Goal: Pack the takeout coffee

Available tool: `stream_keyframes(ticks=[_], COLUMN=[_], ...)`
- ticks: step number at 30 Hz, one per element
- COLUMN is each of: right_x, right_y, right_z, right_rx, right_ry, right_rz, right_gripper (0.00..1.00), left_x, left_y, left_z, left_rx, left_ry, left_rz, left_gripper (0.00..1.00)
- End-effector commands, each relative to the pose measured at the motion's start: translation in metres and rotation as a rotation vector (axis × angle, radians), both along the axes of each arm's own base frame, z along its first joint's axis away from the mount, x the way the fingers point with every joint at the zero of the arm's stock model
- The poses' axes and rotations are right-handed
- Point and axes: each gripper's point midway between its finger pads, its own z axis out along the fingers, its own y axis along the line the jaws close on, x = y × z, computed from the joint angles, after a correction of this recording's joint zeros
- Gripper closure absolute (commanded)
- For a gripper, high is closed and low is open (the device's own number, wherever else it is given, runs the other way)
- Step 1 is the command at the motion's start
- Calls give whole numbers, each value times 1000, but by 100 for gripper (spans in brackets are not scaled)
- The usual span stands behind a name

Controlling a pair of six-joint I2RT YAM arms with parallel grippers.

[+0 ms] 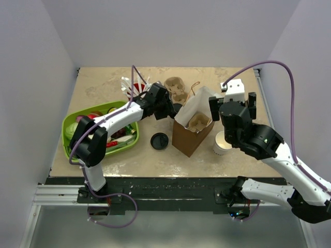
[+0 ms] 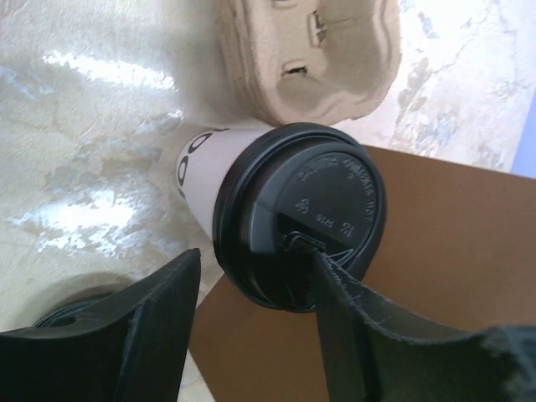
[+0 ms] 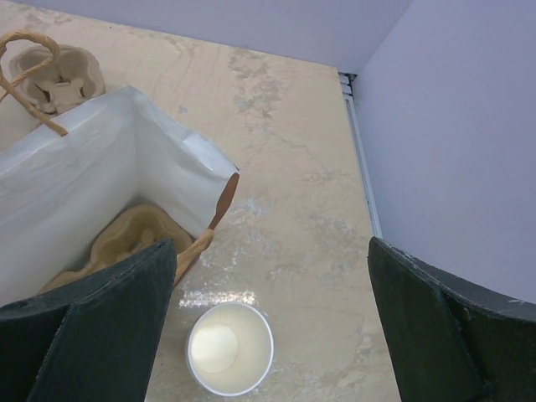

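Observation:
The takeout coffee [image 2: 293, 209], a white cup with a black sip lid, stands on the table by the left side of the brown paper bag [image 1: 189, 138]. In the top view only its lid [image 1: 177, 108] peeks past my left gripper [image 1: 172, 109]. My left gripper [image 2: 260, 255] is open, its jaws loosely straddling the lid's near edge. One finger [image 2: 352, 327] touches the lid at the sip hole, and the other finger [image 2: 159, 327] stands just clear of it. My right gripper [image 3: 270, 243] hangs wide open and empty right of the bag [image 3: 100, 167], above a lidless white cup [image 3: 229, 347].
A cardboard cup carrier [image 1: 198, 122] sits inside the open bag. A second carrier [image 2: 310, 50] lies behind the coffee. A loose black lid [image 1: 159, 141] lies in front of the bag's left side. A green basket [image 1: 66, 130] of items sits at the left, with white utensils [image 1: 130, 84] behind it.

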Motion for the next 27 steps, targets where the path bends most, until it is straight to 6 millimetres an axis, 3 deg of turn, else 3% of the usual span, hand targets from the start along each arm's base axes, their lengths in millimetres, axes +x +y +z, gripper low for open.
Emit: stream_keyframes(ticks=[1,9,16,18,27], right_x=[0,2,4,4,6], right_y=[-6,-6,-4,-5,-5], right_z=[13,15,17,17,18], right_rx=[39,41,35,34,41], right_ry=[-53,-62,-68,-70,-81], right_rz=[-38,-40,-39,-41,-42], right_gripper=[2,2,2,2,2], left_x=[14,23,35,35,32], left_y=[-9,-6,13,17,40], left_z=[12,13,20,22,28], left_rx=[-38,-29,6,-9,-30], left_ry=[-42,-48,-68,-59,-64], left_rz=[-1,2,6,-6,-44], left_gripper=[44,63,68,73,77])
